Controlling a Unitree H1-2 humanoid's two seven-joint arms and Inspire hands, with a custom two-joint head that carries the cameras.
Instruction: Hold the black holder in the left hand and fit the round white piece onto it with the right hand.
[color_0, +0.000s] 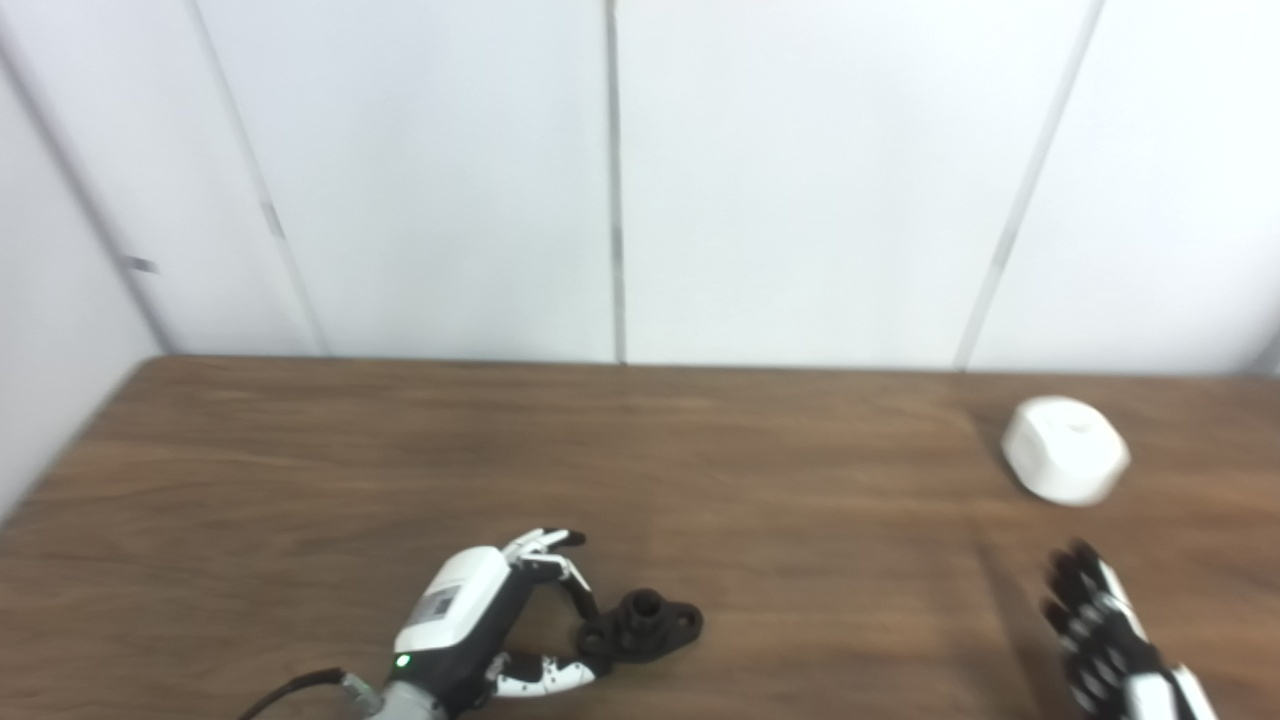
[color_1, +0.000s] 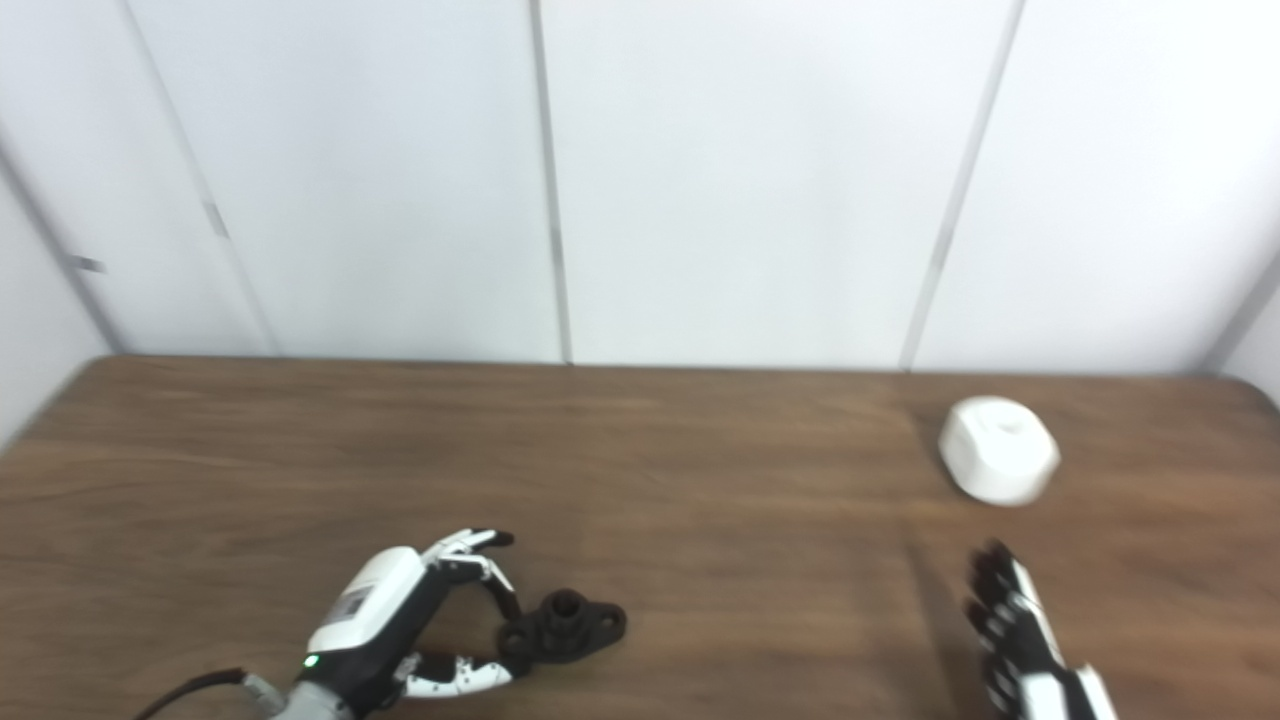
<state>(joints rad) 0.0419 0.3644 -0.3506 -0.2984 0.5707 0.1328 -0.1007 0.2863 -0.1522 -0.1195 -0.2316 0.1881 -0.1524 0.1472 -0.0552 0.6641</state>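
Note:
The black holder (color_0: 643, 627) lies on the wooden table (color_0: 640, 470) near the front, left of centre. My left hand (color_0: 480, 618) is just left of it, fingers apart and curved around its left end, thumb and fingertips at or near its edge; I cannot tell whether they touch it. The holder rests on the table. The round white piece (color_0: 1065, 449) sits at the far right of the table. My right hand (color_0: 1105, 630) is open and empty at the front right, fingers stretched toward the white piece, well short of it.
White wall panels stand behind the table's back edge. The table's left edge runs diagonally at the far left. A black cable (color_0: 290, 692) trails from my left wrist.

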